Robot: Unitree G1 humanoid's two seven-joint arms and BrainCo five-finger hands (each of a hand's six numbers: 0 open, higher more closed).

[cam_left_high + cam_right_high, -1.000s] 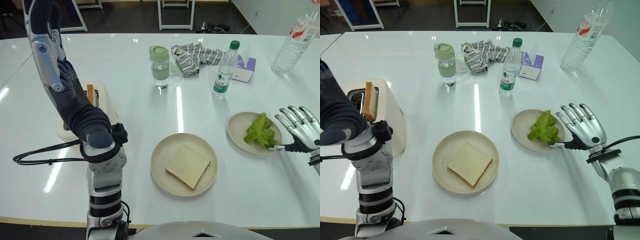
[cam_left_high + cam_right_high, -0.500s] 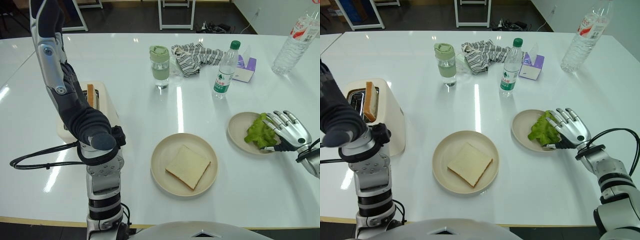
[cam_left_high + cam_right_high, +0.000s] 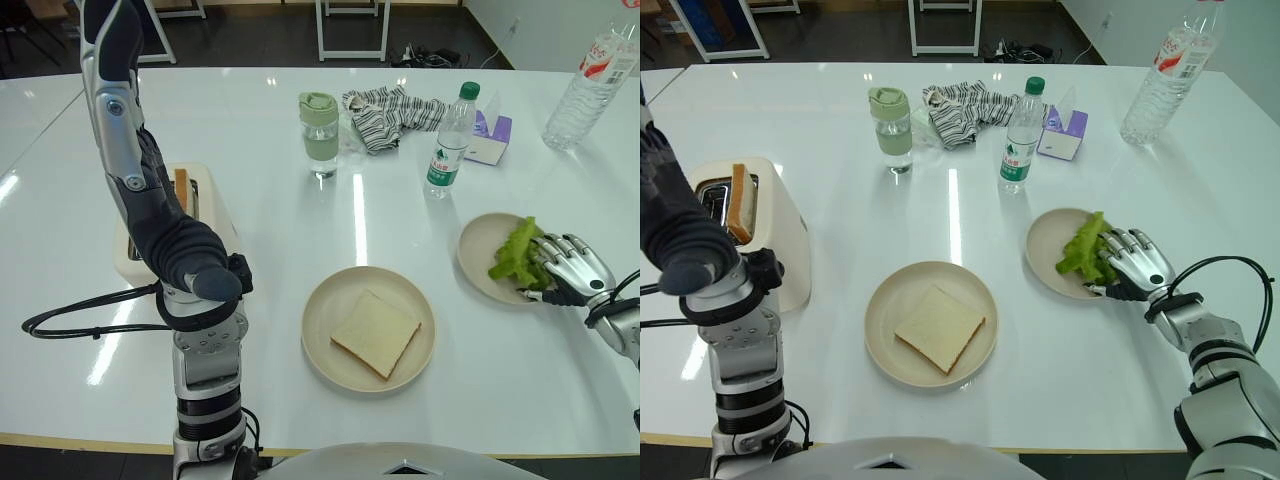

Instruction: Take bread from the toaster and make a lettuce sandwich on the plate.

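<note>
A cream toaster stands at the left with one bread slice upright in its slot. My left arm rises from the front left past the toaster to the top edge. A round plate in front of me holds one bread slice lying flat. To the right, a smaller plate carries a lettuce leaf. My right hand rests on that plate's right side. Its fingers are nearly straight over the right edge of the lettuce, which bunches up against them.
Along the back stand a green-lidded cup, a striped cloth, a green-capped bottle, a purple tissue box and a large water bottle. A black cable lies at the left front.
My right hand has moved left onto the small plate and laid its fingers over the lettuce, bunching the leaf. The left arm has shifted slightly to the right.
</note>
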